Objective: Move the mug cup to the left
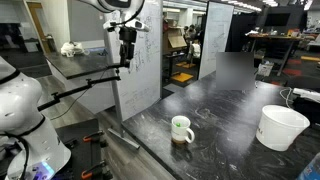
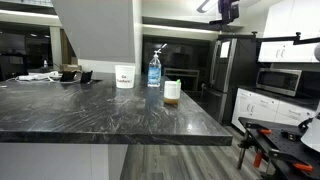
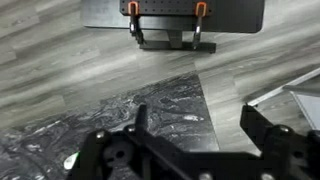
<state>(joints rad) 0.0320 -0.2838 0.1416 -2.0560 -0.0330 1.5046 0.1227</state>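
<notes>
The mug cup [image 1: 181, 129] is small and white with a white handle and a dark base. It stands upright on the dark marble counter [image 1: 220, 115] near its front edge, and shows in both exterior views [image 2: 172, 91]. My gripper [image 1: 128, 45] hangs high in the air, well away from the mug and beyond the counter's end; only its lower part shows at the top of an exterior view [image 2: 228, 10]. In the wrist view the jaws [image 3: 200, 125] are open and empty, over a corner of the counter and the wooden floor. The mug is not clearly seen there.
A large white bucket-like container [image 1: 282, 127] stands on the counter [image 2: 125, 76]. A blue spray bottle [image 2: 155, 68] stands beside the mug. A whiteboard panel [image 1: 140, 60] rises at the counter's end. A stand with orange clamps [image 3: 165, 12] is on the floor.
</notes>
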